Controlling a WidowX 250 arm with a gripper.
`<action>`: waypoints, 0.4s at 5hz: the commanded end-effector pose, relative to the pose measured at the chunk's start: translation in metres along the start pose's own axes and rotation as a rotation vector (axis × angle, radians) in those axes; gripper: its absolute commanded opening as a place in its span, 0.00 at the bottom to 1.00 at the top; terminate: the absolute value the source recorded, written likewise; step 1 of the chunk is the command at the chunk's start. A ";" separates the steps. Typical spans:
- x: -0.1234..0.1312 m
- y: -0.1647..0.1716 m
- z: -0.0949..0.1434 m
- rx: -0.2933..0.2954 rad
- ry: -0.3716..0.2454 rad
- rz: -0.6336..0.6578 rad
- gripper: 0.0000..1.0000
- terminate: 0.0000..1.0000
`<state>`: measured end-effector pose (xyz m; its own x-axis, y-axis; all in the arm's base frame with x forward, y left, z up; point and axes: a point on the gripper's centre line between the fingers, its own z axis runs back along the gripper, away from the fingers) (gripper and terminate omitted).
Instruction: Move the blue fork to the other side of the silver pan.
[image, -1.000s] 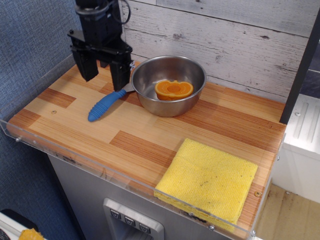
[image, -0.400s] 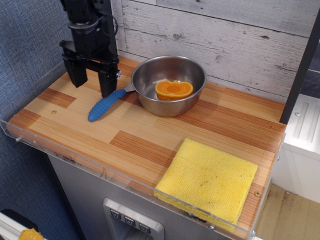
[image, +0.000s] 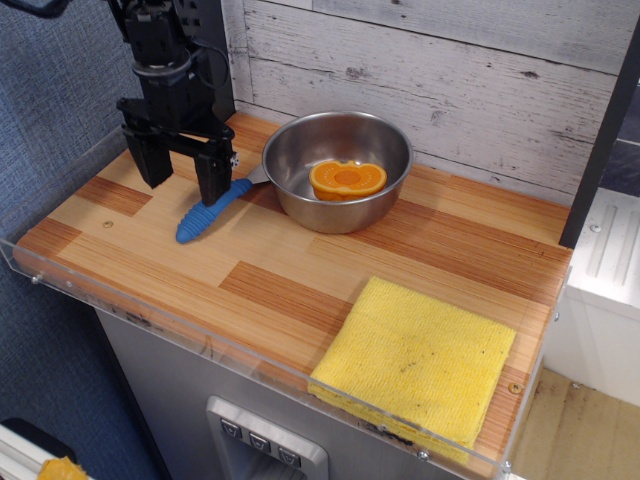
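Observation:
The blue fork (image: 205, 214) lies flat on the wooden counter, left of the silver pan (image: 337, 170). Its ribbed blue handle points toward the front left and its silver end reaches the pan's left side. The pan holds an orange half (image: 347, 179). My black gripper (image: 182, 176) is open, fingers pointing down, just above the counter over the fork's upper handle. Its right finger (image: 214, 175) covers part of the handle and its left finger (image: 150, 160) is well left of the fork. It holds nothing.
A folded yellow cloth (image: 415, 361) lies at the front right corner. A clear plastic lip (image: 200, 330) runs along the counter's front and left edges. A grey plank wall (image: 450, 80) stands behind the pan.
My gripper has moved left and down, away from the pan's rim, and now stands over the fork's handle. It has stayed open. The fork, pan and cloth have not moved.

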<state>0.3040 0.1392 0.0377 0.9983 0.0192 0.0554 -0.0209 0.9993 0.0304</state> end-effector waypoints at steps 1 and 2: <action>0.006 0.006 -0.001 -0.001 -0.011 0.009 1.00 0.00; 0.008 0.002 -0.006 -0.001 0.005 -0.001 1.00 0.00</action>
<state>0.3053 0.1392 0.0188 0.9995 0.0305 0.0118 -0.0307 0.9995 0.0115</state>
